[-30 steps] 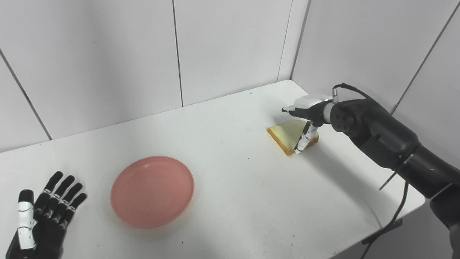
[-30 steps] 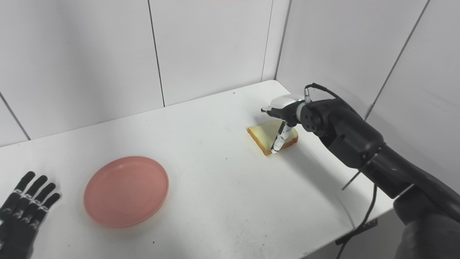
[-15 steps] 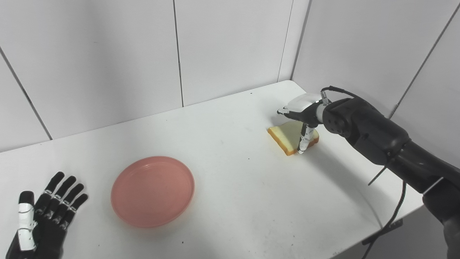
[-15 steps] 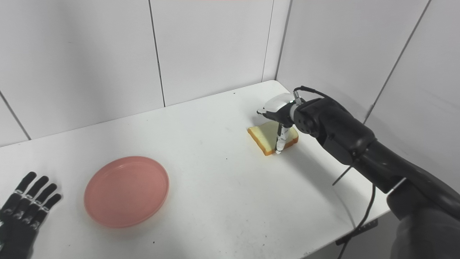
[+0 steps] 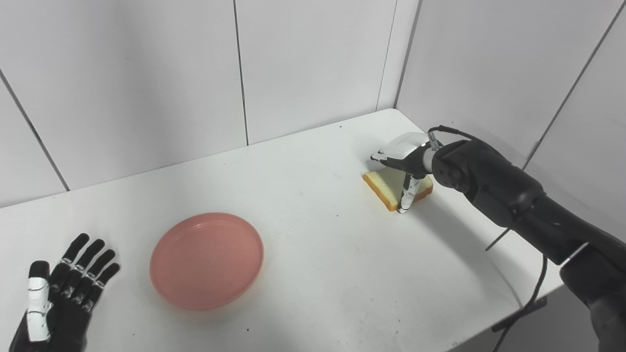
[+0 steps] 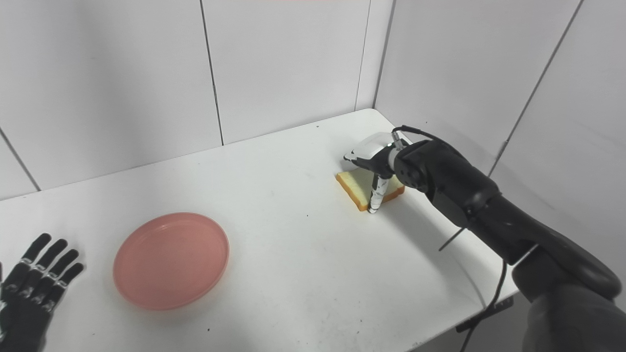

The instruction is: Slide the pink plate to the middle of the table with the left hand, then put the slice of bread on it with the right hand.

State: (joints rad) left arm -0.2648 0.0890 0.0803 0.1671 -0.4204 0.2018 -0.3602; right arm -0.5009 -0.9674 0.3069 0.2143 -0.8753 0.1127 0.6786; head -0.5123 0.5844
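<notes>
Black left hand (image 5: 58,298) lying palm-up at the near left corner of the table (image 5: 313,274), fingers spread and straight, holding nothing; showing its white-banded thumb only in the left eye view, being cut off at the edge in the right eye view. Pink plate (image 5: 207,259) sitting flat just right of that hand, apart from it, left of the table's middle. Slice of bread (image 5: 386,188) lying flat near the far right edge, well apart from the plate, long side running from far-left to near-right, one corner pointing left. Right hand (image 5: 407,164) hanging over the slice, thumb reaching down at its near edge, other fingers hidden over the top; cannot tell whether actually gripping it.
</notes>
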